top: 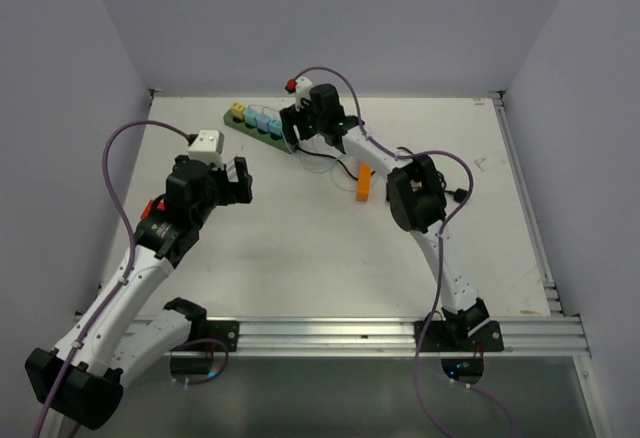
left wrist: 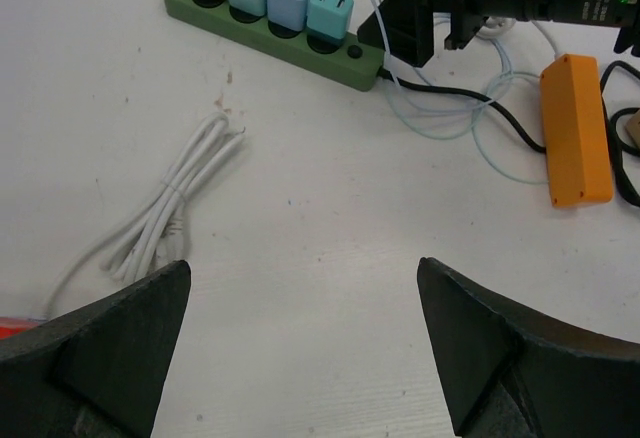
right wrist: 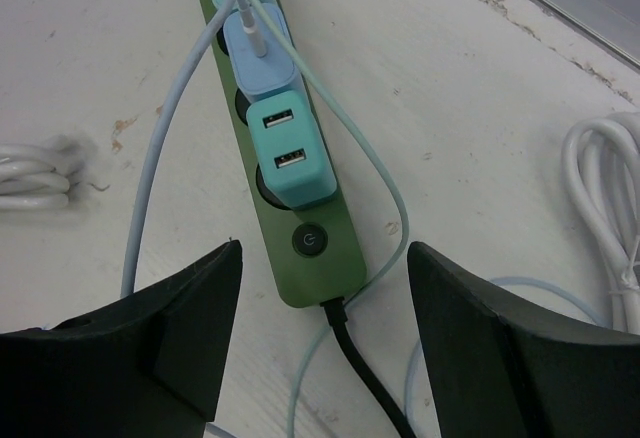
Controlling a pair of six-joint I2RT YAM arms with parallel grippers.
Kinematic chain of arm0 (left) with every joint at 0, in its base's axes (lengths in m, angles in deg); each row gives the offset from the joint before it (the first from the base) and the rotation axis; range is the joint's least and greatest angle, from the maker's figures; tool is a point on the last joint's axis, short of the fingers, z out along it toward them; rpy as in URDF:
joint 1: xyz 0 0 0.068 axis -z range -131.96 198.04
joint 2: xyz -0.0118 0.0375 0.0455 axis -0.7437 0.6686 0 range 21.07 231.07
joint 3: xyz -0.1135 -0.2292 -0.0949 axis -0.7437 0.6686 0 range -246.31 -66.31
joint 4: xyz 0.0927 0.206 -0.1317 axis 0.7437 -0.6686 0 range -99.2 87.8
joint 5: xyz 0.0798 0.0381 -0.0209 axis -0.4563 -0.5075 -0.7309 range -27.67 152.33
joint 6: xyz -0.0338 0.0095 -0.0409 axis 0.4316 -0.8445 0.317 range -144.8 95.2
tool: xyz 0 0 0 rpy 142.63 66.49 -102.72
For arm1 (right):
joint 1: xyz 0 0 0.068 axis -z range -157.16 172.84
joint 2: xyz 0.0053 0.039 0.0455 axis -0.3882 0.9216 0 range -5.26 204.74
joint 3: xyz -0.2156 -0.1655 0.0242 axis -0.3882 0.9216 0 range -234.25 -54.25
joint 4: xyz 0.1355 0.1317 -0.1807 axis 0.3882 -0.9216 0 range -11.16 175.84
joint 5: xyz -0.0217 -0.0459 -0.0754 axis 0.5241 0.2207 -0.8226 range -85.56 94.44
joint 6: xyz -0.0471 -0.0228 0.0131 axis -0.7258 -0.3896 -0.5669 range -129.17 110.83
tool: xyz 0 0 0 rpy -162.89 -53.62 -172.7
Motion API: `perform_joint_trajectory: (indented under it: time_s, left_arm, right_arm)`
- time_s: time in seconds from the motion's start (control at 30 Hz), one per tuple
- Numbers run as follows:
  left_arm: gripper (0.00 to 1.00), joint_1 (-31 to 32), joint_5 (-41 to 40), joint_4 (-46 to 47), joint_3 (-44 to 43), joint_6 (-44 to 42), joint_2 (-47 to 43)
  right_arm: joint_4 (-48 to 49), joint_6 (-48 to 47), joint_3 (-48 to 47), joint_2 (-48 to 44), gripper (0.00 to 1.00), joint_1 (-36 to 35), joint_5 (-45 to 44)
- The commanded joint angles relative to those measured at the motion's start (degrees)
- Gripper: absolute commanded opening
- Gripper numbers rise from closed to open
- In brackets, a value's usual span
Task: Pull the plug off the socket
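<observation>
Released, the right pincer (right wrist: pixel 324 258) straddled the long dark-green plastic power strip (right wrist: pixel 300 283), likely light and slippery; its rigid teal 2-port plug (right wrist: pixel 285 153) seemed best gripped by its flat sides.

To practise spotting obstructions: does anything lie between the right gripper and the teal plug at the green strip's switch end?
Yes: a thin pale cable runs alongside the teal plug, between it and one finger of the open right gripper.
</observation>
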Motion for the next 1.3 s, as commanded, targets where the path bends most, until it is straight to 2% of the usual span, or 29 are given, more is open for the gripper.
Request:
perform_joint_trajectory:
  time_s: [0.0,0.1,0.63,0.83,0.93,1.03,1.13,1.27]
  left_arm:
    - [1.0,-0.31,-0.68,0.8,0.85,-2.11,-0.23]
    - [1.0,-0.31,1.87,1.06,1.12,-2.11,0.38]
    - [1.0,-0.66,3.11,0.97,0.77,-2.46,1.35]
    - [1.0,-0.84,3.73,0.97,0.77,-2.46,1.35]
    - [1.0,-0.84,3.9,0.97,0.77,-2.46,1.09]
    - [0.99,-0.84,4.25,1.06,0.77,-2.46,1.09]
    - [1.0,-0.93,4.78,1.06,0.77,-2.46,0.91]
    - [1.0,-0.93,4.52,0.97,0.95,-2.46,0.65]
  right_arm:
    - [3.83,-2.01,-3.57,1.23,0.72,-0.23,0.95]
    - [4.36,-2.01,-5.24,2.9,0.73,-0.32,1.57]
    - [10.86,-1.92,-12.27,10.19,0.75,-1.63,1.92]
    - [9.28,-2.1,-15.44,12.65,0.73,-1.98,1.83]
    - [9.63,-1.57,-14.47,12.39,0.65,-2.16,1.83]
    - [9.55,-1.31,-14.29,12.13,0.5,-2.34,2.19]
    - [8.85,-1.66,-13.77,11.08,0.4,-2.6,1.75]
    - [8.4,-1.66,-11.22,6.87,0.15,-2.86,1.04]
